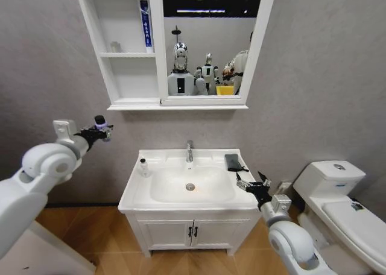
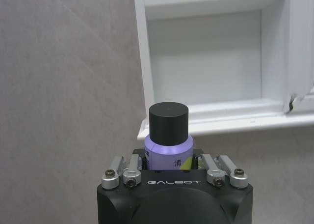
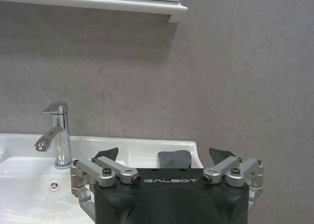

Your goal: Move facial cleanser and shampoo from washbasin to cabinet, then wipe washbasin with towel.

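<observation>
Two bottles are still outside the cabinet [image 1: 129,100]. One, a purple bottle [image 2: 168,148] with a black cap, is clenched in the left gripper [image 1: 99,129], raised beside the wall below the cabinet's lower left corner and facing the lowest shelf. It looks like rigid, smooth plastic and probably light; the round body may slip or twist, so a grasp across the body below the cap, as seen in the left wrist view, is judged sound. The other, a small white bottle [image 1: 143,166] with a dark cap, stands upright at the washbasin's [image 1: 134,193] back left corner; being small and narrow, it is judged easy to tip and best taken at mid-body.

One blue-and-white tube [image 1: 147,23] already stands on the top shelf, at its right side, and one small greyish item, too small to identify, sits at that shelf's left side. One towel [image 1: 234,161], dark and folded, lies on the washbasin's back right corner; it is soft and limp, will sag when lifted, and is best pinched from above at the middle of the fold.

One chrome tap [image 1: 189,150] stands at the back edge of the washbasin, centred. The right gripper [image 1: 253,184] is held released, jaws spread, at the washbasin's right edge, just in front of the towel and not touching it.
</observation>
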You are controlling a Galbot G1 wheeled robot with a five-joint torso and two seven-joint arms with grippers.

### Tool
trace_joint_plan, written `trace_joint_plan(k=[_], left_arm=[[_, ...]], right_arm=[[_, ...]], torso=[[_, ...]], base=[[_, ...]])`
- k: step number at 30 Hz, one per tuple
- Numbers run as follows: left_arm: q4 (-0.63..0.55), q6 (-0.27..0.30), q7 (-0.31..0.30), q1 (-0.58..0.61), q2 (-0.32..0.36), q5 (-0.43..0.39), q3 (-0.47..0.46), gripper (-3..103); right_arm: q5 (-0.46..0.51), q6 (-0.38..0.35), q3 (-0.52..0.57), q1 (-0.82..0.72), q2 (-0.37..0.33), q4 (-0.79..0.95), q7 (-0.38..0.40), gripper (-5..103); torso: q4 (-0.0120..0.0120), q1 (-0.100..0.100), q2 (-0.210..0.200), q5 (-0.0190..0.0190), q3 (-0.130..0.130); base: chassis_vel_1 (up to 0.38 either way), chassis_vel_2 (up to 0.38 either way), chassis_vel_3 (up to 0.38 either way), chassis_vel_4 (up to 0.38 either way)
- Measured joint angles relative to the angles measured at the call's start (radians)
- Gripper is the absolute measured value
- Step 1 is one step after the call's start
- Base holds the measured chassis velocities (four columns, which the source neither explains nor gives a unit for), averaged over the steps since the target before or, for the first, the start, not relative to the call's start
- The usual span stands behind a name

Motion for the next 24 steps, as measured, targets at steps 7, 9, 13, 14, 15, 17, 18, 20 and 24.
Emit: trace_joint_plan(k=[7,9,13,14,15,17,18,20,24], left_arm=[[0.032,-0.011,0.052,-0.088,0.033,-0.021,0.036,43],[0.041,-0.016,0.063,-0.122,0.037,-0.026,0.059,43],[0.066,-0.010,0.059,-0.244,0.024,-0.051,0.136,43],[0.074,-0.003,0.053,-0.321,0.012,-0.061,0.187,43],[0.074,-0.003,0.053,-0.321,0.012,-0.061,0.187,43],[0.081,0.002,0.041,-0.405,-0.008,-0.075,0.265,43],[0.094,0.008,0.030,-0.467,-0.032,-0.085,0.328,43],[0.137,0.012,0.013,-0.571,-0.077,-0.084,0.412,43],[0.226,0.026,0.006,-0.683,-0.134,-0.073,0.498,43]], right_arm=[[0.025,-0.011,0.013,0.014,-0.030,0.010,0.005,100],[0.028,-0.011,0.019,0.012,-0.039,0.010,0.005,100],[0.028,-0.013,0.019,0.009,-0.041,0.012,0.005,100],[0.027,-0.014,0.017,0.007,-0.040,0.015,0.005,100],[0.027,-0.014,0.017,0.007,-0.040,0.015,0.005,100],[0.024,-0.015,0.015,0.006,-0.036,0.016,0.005,100],[0.024,-0.015,0.015,0.004,-0.033,0.018,0.005,100],[0.023,-0.015,0.020,-0.001,-0.029,0.022,0.006,100],[0.024,-0.015,0.032,-0.011,-0.029,0.030,0.006,100]], torso=[[0.0009,0.000,0.000,0.0000,0.000],[0.0011,0.000,0.000,-0.0003,0.000],[0.0009,0.000,0.000,-0.0003,0.000],[0.0006,0.000,0.000,0.0001,0.000],[0.0006,0.000,0.000,0.0001,0.000],[0.0009,0.000,0.000,0.0007,0.000],[0.0007,0.000,0.000,0.0001,0.000],[0.0003,0.000,0.000,0.0003,0.000],[0.0002,0.000,0.000,0.0004,0.000]], base=[[0.000,0.000,0.000,0.000],[0.000,0.000,0.000,0.000],[0.000,0.000,0.000,0.000],[0.000,0.000,0.000,0.000],[0.000,0.000,0.000,0.000],[0.000,0.000,0.000,0.000],[0.000,0.000,0.000,0.000],[0.000,0.000,0.000,0.000],[0.000,0.000,0.000,0.000]])
